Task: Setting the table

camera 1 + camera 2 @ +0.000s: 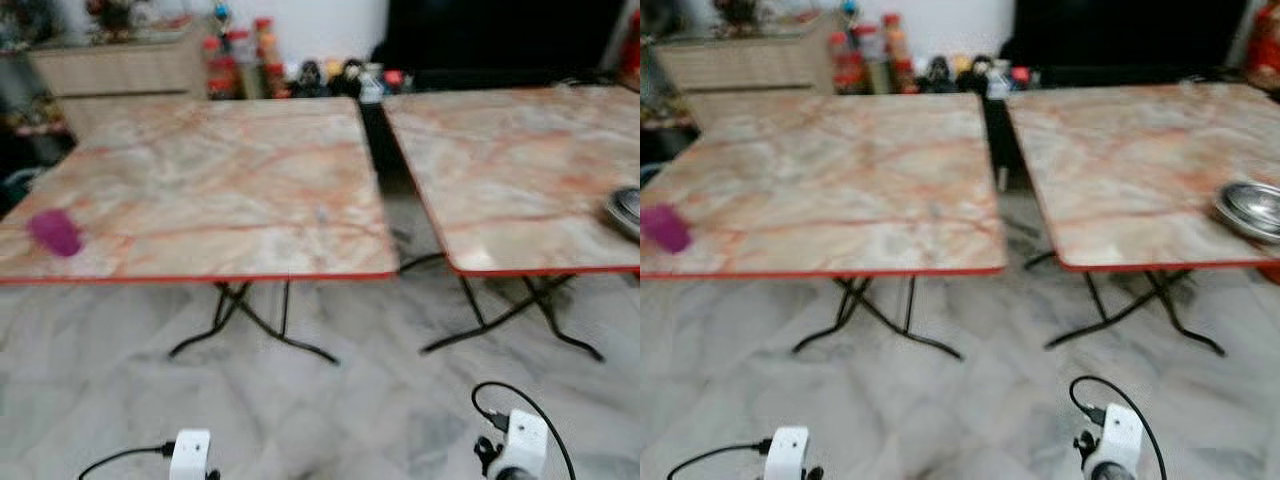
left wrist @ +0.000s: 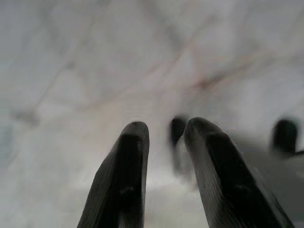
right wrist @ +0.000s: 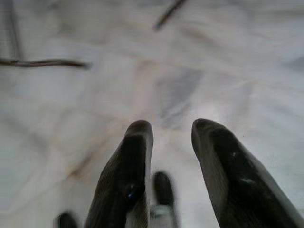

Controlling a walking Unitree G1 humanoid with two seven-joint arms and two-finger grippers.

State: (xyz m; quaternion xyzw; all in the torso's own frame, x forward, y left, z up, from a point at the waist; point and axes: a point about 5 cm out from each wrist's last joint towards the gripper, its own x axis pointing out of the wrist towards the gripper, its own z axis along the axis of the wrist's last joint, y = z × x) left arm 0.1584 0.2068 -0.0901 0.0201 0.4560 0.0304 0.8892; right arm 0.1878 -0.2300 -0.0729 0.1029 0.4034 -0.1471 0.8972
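- Two folding tables stood side by side, a narrow gap between them, and the whole head view was soft with blur.
- The left surface was a square slab with a marble-look print, pinkish-beige with rust veins, a thin red band around its edge and crossed black metal legs beneath.
- The right surface matched it in print, red edge and black legs; its far side ran out of frame.
- A small magenta cup stood upright near the left surface's front left corner, its outline too blurred to read any detail.
- A shallow, round, shiny metal dish sat near the right surface's front edge, cut off by the frame.
- The floor was glossy grey-white marble tile with cloudy veining.
- Behind the tables stood a pale wooden cabinet and a row of bottles and jars, too smeared to identify.
- The left gripper hung low over the floor, its long, rounded black fingers a little apart and holding nothing.
- The right gripper also hung over the floor, its fingers somewhat spread and empty.
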